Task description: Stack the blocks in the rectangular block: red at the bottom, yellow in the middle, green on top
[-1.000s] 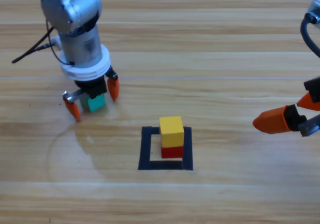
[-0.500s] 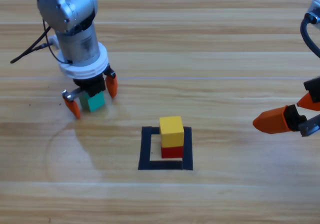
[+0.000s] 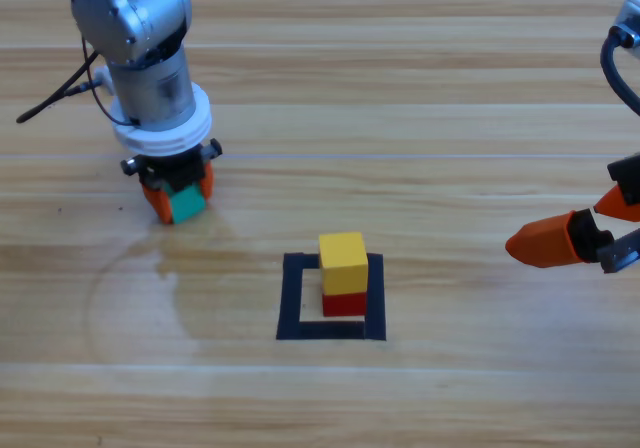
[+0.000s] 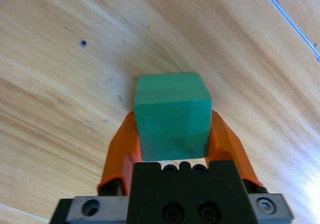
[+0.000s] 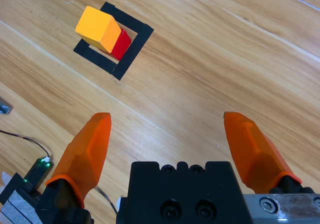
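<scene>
The yellow cube (image 3: pixel 343 262) sits on the red cube (image 3: pixel 344 303) inside the black tape rectangle (image 3: pixel 297 296) near the table's middle. Both also show far off in the right wrist view, yellow cube (image 5: pixel 97 28) over red cube (image 5: pixel 120 46) in the rectangle (image 5: pixel 131 51). The teal-green cube (image 3: pixel 187 203) rests on the wood at the left, with my left gripper (image 3: pixel 177 194) shut on it. In the left wrist view the green cube (image 4: pixel 172 115) fills the space between the two orange jaws. My right gripper (image 3: pixel 570 238) waits open at the right edge.
A black cable (image 3: pixel 60 96) trails off to the left behind the left arm. A faint circular mark (image 3: pixel 140 298) stains the wood left of the rectangle. A small circuit board with a green light (image 5: pixel 35 171) shows low in the right wrist view.
The left gripper's jaws have closed onto the green cube; a second ago they stood apart on either side of it. The right arm has not moved.
</scene>
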Available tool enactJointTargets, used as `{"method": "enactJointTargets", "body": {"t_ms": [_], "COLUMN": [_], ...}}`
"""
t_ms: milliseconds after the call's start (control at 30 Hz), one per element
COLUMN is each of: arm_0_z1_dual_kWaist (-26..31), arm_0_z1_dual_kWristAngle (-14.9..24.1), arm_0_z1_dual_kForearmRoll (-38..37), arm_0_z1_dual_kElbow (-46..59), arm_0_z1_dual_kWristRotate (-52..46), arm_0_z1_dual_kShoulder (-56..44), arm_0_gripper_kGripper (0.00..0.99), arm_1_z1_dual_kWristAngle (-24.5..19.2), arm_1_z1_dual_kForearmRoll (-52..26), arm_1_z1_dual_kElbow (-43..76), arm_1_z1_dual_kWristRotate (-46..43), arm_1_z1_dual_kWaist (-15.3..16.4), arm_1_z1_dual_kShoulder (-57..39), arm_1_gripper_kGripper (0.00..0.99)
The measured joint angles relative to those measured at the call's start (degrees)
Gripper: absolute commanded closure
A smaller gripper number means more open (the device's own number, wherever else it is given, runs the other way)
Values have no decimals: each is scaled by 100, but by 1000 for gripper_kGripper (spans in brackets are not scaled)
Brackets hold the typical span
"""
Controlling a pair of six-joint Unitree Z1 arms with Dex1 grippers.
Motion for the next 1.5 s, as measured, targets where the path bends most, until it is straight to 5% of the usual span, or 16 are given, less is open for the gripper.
{"method": "enactJointTargets", "body": {"t_ms": [67, 500, 933, 1100, 1500], "arm_0_z1_dual_kWaist": [0, -29, -636, -1135, -1796], "arm_0_z1_dual_kWristAngle": [88, 104, -474, -474, -474], "arm_0_z1_dual_kForearmRoll": [1, 1159, 1224, 1274, 1326], "arm_0_z1_dual_kElbow": [0, -1465, -865, -786, -935], "arm_0_z1_dual_kWristRotate": [160, 3263, 5706, 5821, 4272], "arm_0_z1_dual_kShoulder": [0, -483, -1413, -1365, -1292], "arm_0_gripper_kGripper": [990, 990, 990, 990, 990], "arm_1_z1_dual_kWristAngle": [0, 0, 0, 0, 0], "arm_1_z1_dual_kForearmRoll": [0, 0, 0, 0, 0], "arm_1_z1_dual_kElbow": [0, 0, 3, 3, 4], "arm_1_z1_dual_kWristRotate": [0, 42, 144, 145, 145], "arm_1_z1_dual_kWaist": [0, 0, 0, 0, 0], "arm_1_z1_dual_kShoulder": [0, 0, 0, 0, 0], "arm_1_gripper_kGripper": [1, 1, 1, 1, 1]}}
